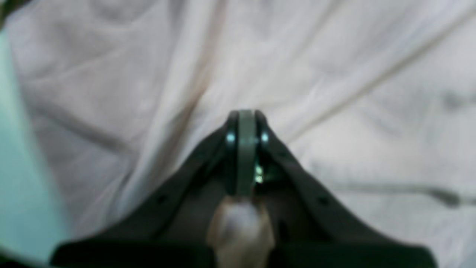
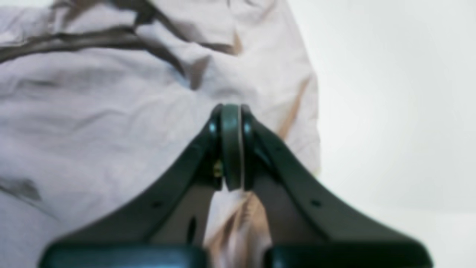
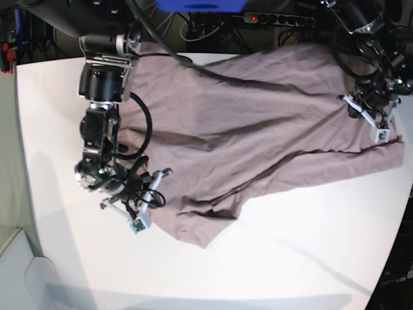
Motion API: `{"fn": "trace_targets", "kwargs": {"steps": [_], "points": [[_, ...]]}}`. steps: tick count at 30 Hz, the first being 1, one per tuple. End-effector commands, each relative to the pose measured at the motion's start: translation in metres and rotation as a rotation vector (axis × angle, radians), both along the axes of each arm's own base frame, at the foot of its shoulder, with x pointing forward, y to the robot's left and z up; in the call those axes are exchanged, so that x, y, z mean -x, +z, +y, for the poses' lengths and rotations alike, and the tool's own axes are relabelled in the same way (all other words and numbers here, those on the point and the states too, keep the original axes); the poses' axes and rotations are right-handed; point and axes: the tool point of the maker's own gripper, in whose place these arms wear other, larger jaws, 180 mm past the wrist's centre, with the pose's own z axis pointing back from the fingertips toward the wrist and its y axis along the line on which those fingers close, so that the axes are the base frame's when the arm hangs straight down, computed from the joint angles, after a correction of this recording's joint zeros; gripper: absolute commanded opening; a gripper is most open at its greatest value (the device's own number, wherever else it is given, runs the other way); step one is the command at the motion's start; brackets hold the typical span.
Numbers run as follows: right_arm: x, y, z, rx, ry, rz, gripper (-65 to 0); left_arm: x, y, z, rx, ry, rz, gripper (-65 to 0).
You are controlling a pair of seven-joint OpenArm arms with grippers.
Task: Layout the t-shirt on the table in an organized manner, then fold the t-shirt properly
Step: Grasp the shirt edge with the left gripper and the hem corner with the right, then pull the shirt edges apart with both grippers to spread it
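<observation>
Dusty mauve cloth, the t-shirt (image 3: 258, 129) lies spread but heavily creased across the far part of the table (image 3: 271, 258), with long diagonal folds and a bunched flap hanging toward its near edge. I see my left gripper (image 1: 245, 115) pinched tight on a fold at the shirt's right-hand margin. My right gripper (image 2: 231, 109) is likewise clamped on cloth at the shirt's left edge, fabric bunched behind the jaws.
</observation>
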Motion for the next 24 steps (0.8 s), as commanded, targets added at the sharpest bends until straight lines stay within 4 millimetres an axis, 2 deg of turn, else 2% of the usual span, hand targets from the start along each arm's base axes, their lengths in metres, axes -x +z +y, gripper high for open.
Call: {"fn": "trace_targets", "kwargs": {"steps": [1,5,8,11,17,22,24], "points": [[-0.011,0.016,-0.004,-0.005,-0.006,-0.049,-65.0,0.0,0.0,0.011,-0.008,0.013,-0.001,-64.8],[-0.01,0.014,-0.004,-0.006,-0.006,-0.045,-65.0,0.011,-0.019,0.024,0.022,0.038,0.044,-64.8],[-0.008,0.004,-0.002,-0.013,-0.002,-0.016,-65.0,0.011,-0.016,0.034,0.008,0.041,0.043,-64.8],[-0.009,-0.003,0.004,-0.043,0.005,-0.007,-65.0,0.01,-0.015,0.036,0.004,0.04,0.046,-64.8],[-0.003,-0.036,0.001,-0.108,0.001,0.033,-65.0,0.004,-0.001,0.038,-0.033,0.026,0.014,-64.8],[-0.003,-0.038,-0.023,-0.08,-0.02,0.025,-65.0,0.0,0.005,0.04,-0.044,0.023,0.0,-64.8],[-0.002,-0.037,-0.044,-0.039,-0.035,0.017,-65.0,-0.002,0.01,0.04,-0.053,0.019,-0.013,-64.8]]}}
